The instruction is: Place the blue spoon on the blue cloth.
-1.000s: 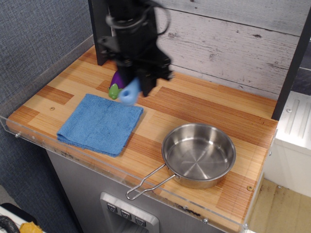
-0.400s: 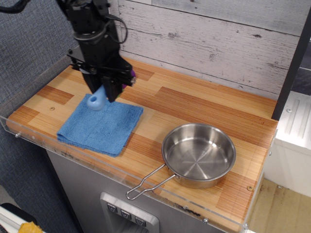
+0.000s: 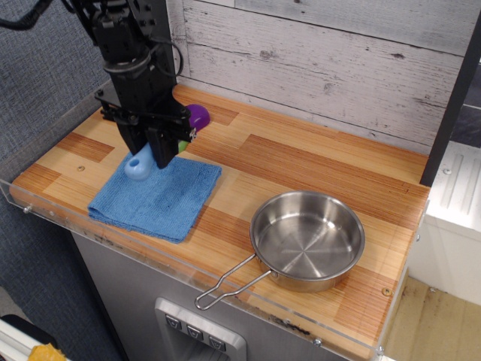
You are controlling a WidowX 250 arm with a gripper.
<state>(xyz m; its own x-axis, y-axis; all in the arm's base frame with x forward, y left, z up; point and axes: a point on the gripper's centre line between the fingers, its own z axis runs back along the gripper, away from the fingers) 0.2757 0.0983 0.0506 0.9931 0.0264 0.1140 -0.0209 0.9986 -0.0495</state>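
My black gripper (image 3: pixel 150 150) is shut on the blue spoon (image 3: pixel 140 165), whose light-blue handle end with its hole hangs below the fingers, just over the far left corner of the blue cloth (image 3: pixel 156 194). The spoon's bowl is hidden inside the gripper. The cloth lies flat on the left of the wooden counter. I cannot tell whether the handle touches the cloth.
A purple eggplant (image 3: pixel 197 117) with a green stem lies just behind the gripper, past the cloth's far edge. A steel pan (image 3: pixel 307 238) with a wire handle stands at the front right. A plank wall (image 3: pixel 323 53) is behind and a clear guard rail (image 3: pixel 113 242) runs along the front.
My gripper has carried the spoon from beside the eggplant leftward and down, to the cloth's far left corner. The eggplant now shows behind it.
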